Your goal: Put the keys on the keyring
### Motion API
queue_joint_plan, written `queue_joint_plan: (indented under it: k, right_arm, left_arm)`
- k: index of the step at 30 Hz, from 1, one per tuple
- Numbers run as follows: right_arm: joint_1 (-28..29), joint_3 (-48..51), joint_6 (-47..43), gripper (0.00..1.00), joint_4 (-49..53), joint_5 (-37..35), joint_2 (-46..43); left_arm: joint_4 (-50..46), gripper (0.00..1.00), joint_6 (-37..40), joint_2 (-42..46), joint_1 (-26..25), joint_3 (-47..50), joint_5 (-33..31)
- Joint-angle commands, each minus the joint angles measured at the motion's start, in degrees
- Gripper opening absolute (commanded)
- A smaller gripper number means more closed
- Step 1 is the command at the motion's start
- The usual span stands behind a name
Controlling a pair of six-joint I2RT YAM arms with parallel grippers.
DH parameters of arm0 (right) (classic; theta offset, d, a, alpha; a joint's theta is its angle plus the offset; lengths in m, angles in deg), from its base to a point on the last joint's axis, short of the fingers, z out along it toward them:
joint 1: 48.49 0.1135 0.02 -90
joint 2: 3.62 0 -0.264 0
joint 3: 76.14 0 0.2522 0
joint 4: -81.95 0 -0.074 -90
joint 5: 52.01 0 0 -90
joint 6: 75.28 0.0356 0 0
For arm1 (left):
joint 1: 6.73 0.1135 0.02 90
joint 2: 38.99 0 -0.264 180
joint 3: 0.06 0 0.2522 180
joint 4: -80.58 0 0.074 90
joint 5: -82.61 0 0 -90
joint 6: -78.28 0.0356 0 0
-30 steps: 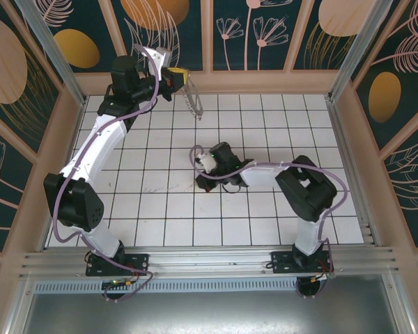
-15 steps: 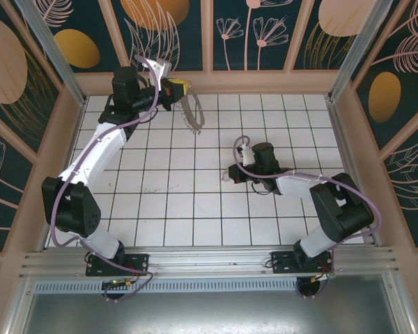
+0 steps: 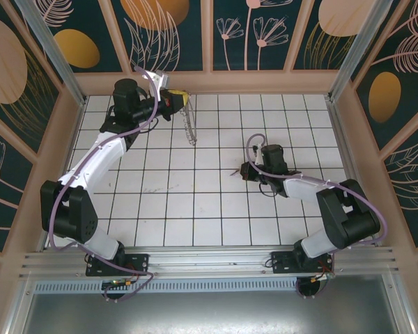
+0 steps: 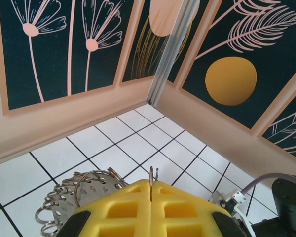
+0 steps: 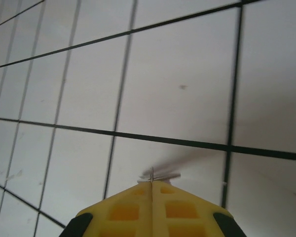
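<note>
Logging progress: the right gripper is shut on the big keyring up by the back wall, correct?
No, it is the left gripper that is shut on the keyring up by the back wall; the top external view shows it.

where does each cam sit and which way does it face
Top external: above and behind the bases, looking down on the tiled table; both arms show, left gripper holding the keyring, right gripper mid-table.
Left wrist: on the left arm, facing the far right corner; its shut fingers pinch the keyring, right arm lower right.
Right wrist: low, facing the tiles; its shut fingers pinch a blurred piece, likely the key.
Shared: top external and left wrist both show the keyring.
</note>
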Motion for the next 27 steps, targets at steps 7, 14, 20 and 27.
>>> queue_joint_plan:
  k: [7,14,20,27]
  right_arm:
    - [-1.6,-1.5,5.8,0.00,3.0,-2.9,2.5]
    - [-3.1,-3.9,6.3,0.00,0.8,0.0,7.3]
    - [-3.4,-4.5,6.3,0.13,1.4,0.4,5.6]
    - [-3.7,-6.4,7.2,0.33,6.8,-3.6,2.4]
  left_arm:
    - [7.4,0.00,-3.1,0.3,0.4,0.0,2.8]
    - [8.1,0.00,-3.8,-0.1,0.4,0.1,3.2]
    - [8.2,0.00,-3.8,0.1,0.4,0.2,3.3]
    - [8.7,0.00,-4.0,0.5,0.3,0.8,3.8]
